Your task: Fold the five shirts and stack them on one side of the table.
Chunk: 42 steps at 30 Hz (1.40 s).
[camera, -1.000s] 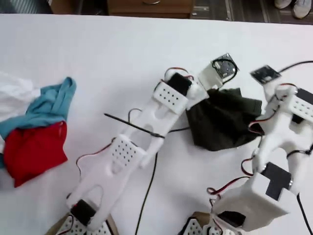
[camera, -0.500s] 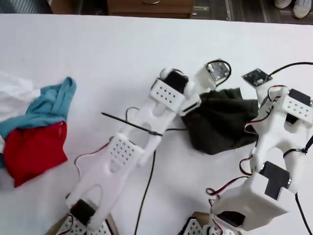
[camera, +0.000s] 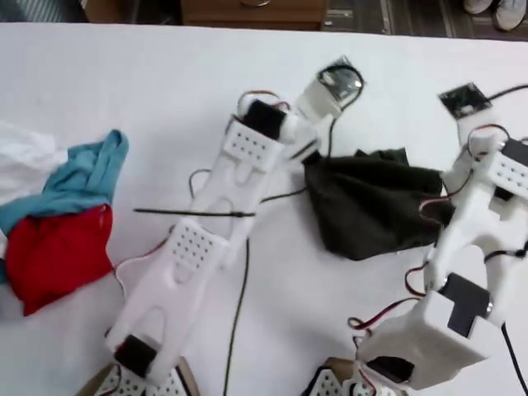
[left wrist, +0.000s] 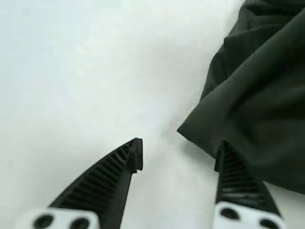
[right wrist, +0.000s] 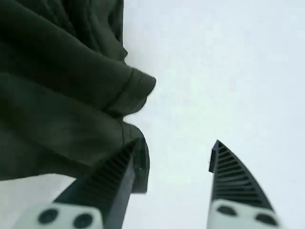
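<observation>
A dark green shirt [camera: 371, 210] lies crumpled on the white table [camera: 165, 91], right of centre. My left arm [camera: 247, 157] stands at the shirt's left edge. Its gripper [left wrist: 180, 153] is open just above the table, with a corner of the dark green shirt [left wrist: 257, 95] beside one fingertip [left wrist: 225, 155]. My right arm [camera: 487, 190] stands at the shirt's right edge. Its gripper [right wrist: 176, 149] is open too, one fingertip [right wrist: 133, 152] over the hem of the dark shirt [right wrist: 57, 95]. A red shirt [camera: 58, 256], a teal shirt [camera: 82, 177] and a white shirt [camera: 25, 161] lie heaped at the left.
Cables [camera: 239, 289] trail across the table between the arm bases. The far side of the table is bare white cloth. A wooden cabinet [camera: 252, 12] stands beyond the far edge.
My left arm has swung left and toward the far side, off the shirt's top to its left edge. The right arm has shifted slightly right. The shirt has spread a little leftward.
</observation>
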Available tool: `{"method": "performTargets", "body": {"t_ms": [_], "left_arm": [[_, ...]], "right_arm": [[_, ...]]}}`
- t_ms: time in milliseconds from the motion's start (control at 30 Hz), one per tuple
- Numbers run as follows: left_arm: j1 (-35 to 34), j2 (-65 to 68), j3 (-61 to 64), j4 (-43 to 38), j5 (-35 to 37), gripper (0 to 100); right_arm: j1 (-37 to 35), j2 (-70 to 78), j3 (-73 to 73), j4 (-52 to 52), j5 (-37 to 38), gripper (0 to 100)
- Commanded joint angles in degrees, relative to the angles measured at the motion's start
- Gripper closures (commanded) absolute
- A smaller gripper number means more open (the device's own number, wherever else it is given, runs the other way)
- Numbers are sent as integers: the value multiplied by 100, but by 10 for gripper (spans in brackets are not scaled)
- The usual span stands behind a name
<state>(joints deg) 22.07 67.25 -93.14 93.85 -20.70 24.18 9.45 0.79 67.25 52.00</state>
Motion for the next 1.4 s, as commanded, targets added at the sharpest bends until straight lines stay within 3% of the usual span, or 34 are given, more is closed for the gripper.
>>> {"method": "performTargets", "body": {"t_ms": [0,167,433,667,933,1367], "left_arm": [[-563,-510,-207,123,0,734],[-1363,-492,-180,624,0,734],[-2110,-492,-171,809,0,736],[-2057,-492,-171,809,0,736],[-2031,-492,-171,809,0,736],[-2031,-492,-171,809,0,736]], "right_arm": [[-585,259,-352,-198,-70,773],[-971,1358,-932,-391,-97,774],[-673,2536,-1943,-198,-62,776],[-593,2677,-2919,567,-88,884],[-602,2730,-4237,2035,-53,799],[-602,3187,-3701,1938,870,798]]}}
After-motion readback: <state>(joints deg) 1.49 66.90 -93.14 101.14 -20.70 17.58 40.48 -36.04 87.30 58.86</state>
